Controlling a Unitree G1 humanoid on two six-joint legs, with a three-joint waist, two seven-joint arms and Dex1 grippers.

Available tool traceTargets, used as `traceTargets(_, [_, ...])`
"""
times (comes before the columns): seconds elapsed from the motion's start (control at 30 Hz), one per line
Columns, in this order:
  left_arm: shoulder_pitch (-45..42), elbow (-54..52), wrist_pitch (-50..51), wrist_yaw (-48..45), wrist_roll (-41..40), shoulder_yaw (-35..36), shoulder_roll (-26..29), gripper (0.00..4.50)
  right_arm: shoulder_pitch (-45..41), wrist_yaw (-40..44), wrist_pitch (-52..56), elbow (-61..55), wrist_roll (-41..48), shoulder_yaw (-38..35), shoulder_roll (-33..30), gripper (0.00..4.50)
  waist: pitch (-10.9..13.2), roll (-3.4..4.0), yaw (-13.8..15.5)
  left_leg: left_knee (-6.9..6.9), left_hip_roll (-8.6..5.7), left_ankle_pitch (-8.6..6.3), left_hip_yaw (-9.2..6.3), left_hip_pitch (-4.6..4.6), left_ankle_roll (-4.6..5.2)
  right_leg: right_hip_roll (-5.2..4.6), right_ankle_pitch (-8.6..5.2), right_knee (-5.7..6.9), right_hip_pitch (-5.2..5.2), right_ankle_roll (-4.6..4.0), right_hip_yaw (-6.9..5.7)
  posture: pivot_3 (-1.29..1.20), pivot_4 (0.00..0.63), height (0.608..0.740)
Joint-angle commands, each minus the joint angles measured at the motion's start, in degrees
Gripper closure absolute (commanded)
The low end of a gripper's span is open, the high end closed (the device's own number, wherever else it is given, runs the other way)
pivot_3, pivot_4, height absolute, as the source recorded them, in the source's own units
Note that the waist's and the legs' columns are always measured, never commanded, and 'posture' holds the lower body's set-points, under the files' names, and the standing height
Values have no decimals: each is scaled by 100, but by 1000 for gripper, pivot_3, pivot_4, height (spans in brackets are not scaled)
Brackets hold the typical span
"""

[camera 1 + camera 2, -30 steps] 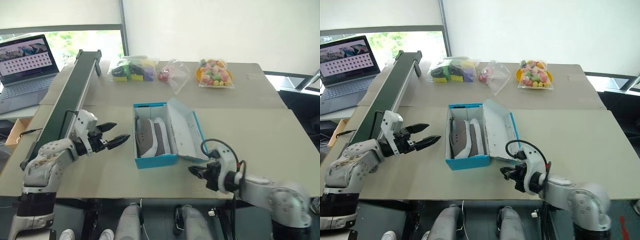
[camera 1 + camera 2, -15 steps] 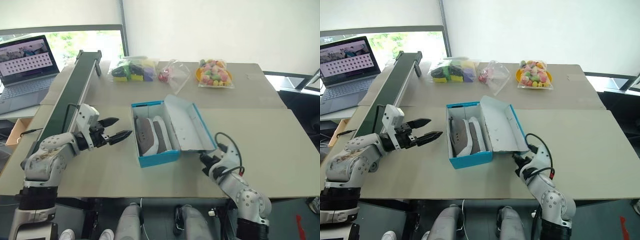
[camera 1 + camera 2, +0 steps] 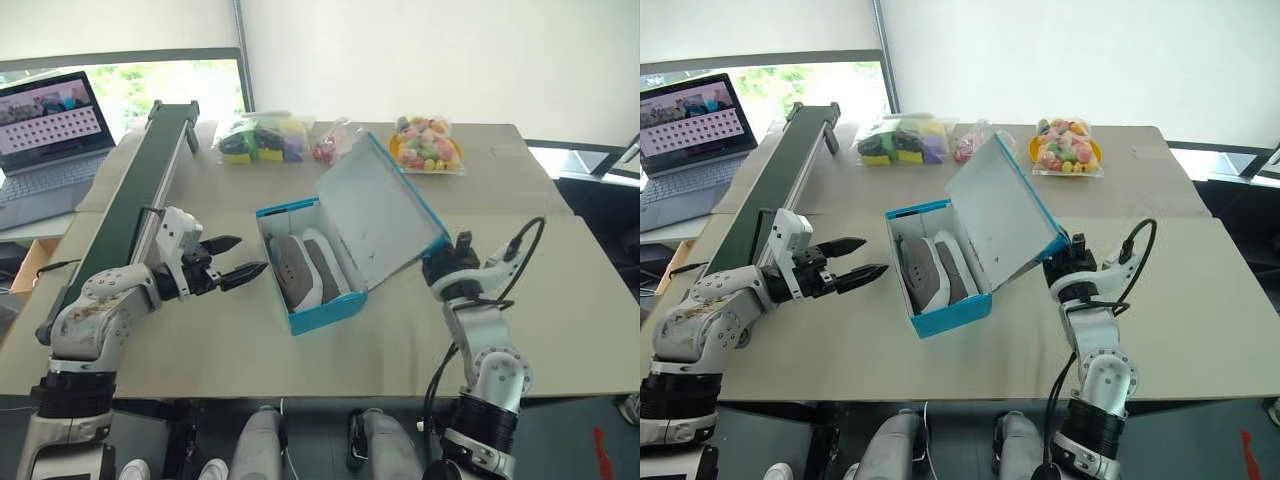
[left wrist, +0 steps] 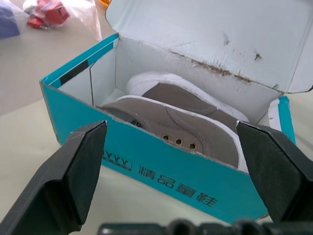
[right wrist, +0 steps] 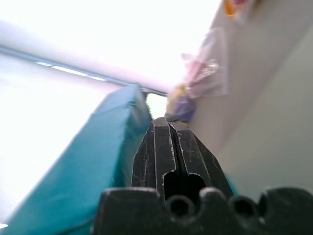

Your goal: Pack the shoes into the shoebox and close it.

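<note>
Blue cardboard, the shoebox [image 3: 322, 312] sits mid-surface, nearer the front edge than the back, with both shoes [image 3: 305, 270] lying side by side inside it. Its lid [image 3: 378, 213] stands propped at a steep slant on the box's right side, white inner face toward the shoes.

The right gripper [image 3: 447, 262], fingers pressed together, is under the lid's lower outer edge, touching or nearly so. The left gripper [image 3: 236, 262], fingers spread wide, hovers just beside the box's left wall without touching.

The box is probably light and thin-walled. It will slide or twist under a sideways push, so steadying the left wall looks sensible. The lid is a floppy flap on a creased, partly torn hinge. It is best pushed from its outer face near the free edge, not pinched. The shoes are soft and should give if the lid presses on them.

A second ago the lid lay open flat on the surface and the right gripper was low by the front edge. Since then the lid has risen and the box has skewed slightly.
</note>
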Motion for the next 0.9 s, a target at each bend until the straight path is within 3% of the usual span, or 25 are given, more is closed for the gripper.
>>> traceTargets(0.03, [35, -394, 74, 147, -122, 232, 46, 0, -55, 1078, 1101, -1053, 253, 1432, -755, 4463, 0, 0, -49, 1, 2, -11, 1, 4, -19, 2, 0, 1, -1, -1, 8, 0, 150, 681])
traceTargets(0.17, [172, -630, 211, 259, -228, 385, 82, 0, -685, 1591, 1666, -1103, -125, 2179, -1723, 4463, -1, -2, -57, 8, -3, -21, -3, 13, -36, 2, -20, 0, 3, -33, 27, 0, 150, 681])
traceTargets(0.3, [391, -912, 318, 310, -335, 608, 184, 0, -1660, 1810, 1646, -455, -1296, 2787, -2206, 4463, -2, -3, -23, 9, -10, -23, 5, 17, -39, 5, -20, -1, 5, -34, 41, 0, 150, 681])
traceTargets(0.47, [638, -1097, 377, 364, -400, 798, 293, 0, -2693, 2148, 1280, 928, -2440, 3109, -2111, 4463, -2, -4, 15, 6, -10, -17, 20, 12, -30, 10, -4, 2, -3, -8, 47, 0, 150, 681])
traceTargets(0.6, [807, -1220, 384, 452, -418, 898, 286, 0, -3388, 2700, 557, 2701, -3771, 3705, -1901, 4463, -2, -5, 26, 7, -13, -14, 32, 8, -24, 9, 1, -1, -5, 0, 54, 0, 150, 681])
traceTargets(0.9, [1098, -1534, 461, 755, -541, 1071, 227, 0, -3540, 3879, -366, 5361, -5766, 4800, -1466, 4463, -11, -10, 5, 11, -15, -14, 36, 9, -25, 9, 2, 4, -4, 2, 63, 0, 150, 681])
